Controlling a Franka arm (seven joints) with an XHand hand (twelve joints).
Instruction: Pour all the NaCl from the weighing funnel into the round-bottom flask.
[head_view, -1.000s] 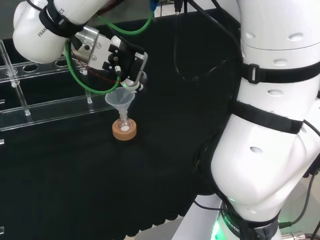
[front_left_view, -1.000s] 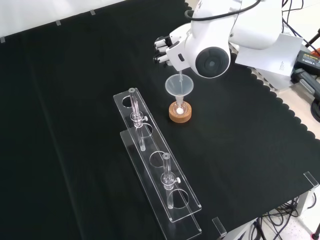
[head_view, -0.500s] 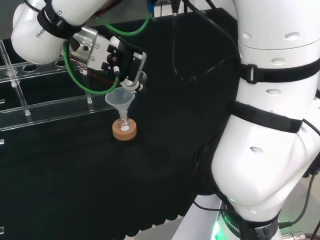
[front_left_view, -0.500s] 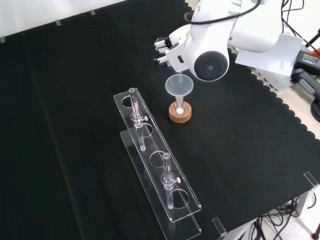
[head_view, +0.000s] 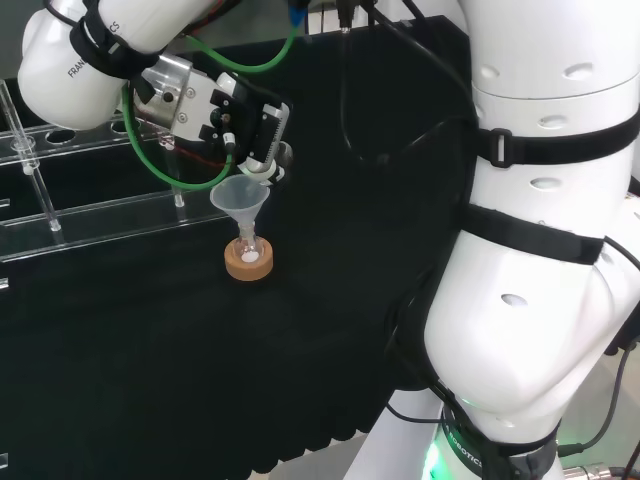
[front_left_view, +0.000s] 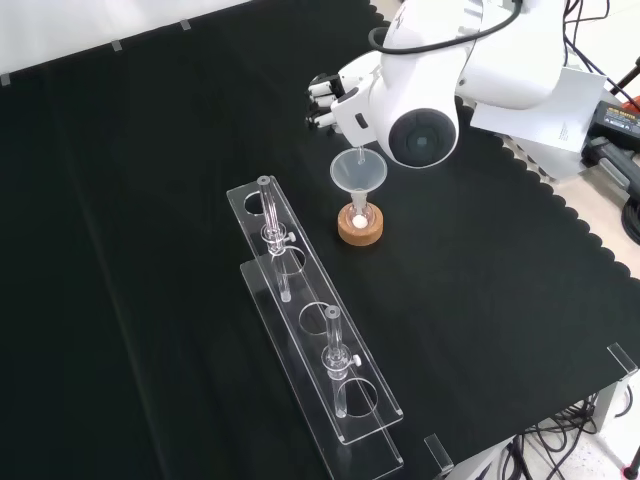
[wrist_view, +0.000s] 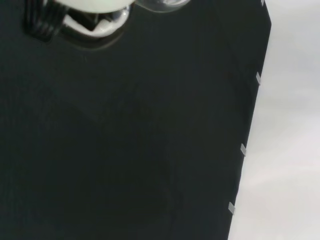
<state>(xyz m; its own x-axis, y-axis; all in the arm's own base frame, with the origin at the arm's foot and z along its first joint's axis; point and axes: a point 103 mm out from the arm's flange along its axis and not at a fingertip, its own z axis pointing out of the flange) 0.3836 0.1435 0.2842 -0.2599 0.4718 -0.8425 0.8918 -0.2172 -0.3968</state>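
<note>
A small round-bottom flask (head_view: 247, 250) (front_left_view: 358, 215) stands on a cork ring (head_view: 248, 264) (front_left_view: 360, 232) with a clear plastic funnel (head_view: 238, 197) (front_left_view: 358, 172) in its neck. A little white powder shows in the flask's bulb. The hand (head_view: 250, 128) (front_left_view: 326, 100) hangs just above and beside the funnel, its fingers curled round a clear glass weighing funnel (head_view: 277, 163). The weighing funnel's thin stem (front_left_view: 361, 156) points down into the plastic funnel's mouth. In the wrist view a blurred white part of the hand (wrist_view: 82, 9) and a bit of clear glass (wrist_view: 162, 4) show over black cloth.
A long clear acrylic rack of two tiers joined by upright clear posts lies close to the flask, below-left of it in the front view. The arm's white link with a grey cap (front_left_view: 425, 130) stands right of the funnel there. The cloth's scalloped edge (front_left_view: 560, 215) runs at the right.
The forearm and wrist have drifted slightly down and to the left in the head view. The plastic funnel, flask and cork ring have not moved.
</note>
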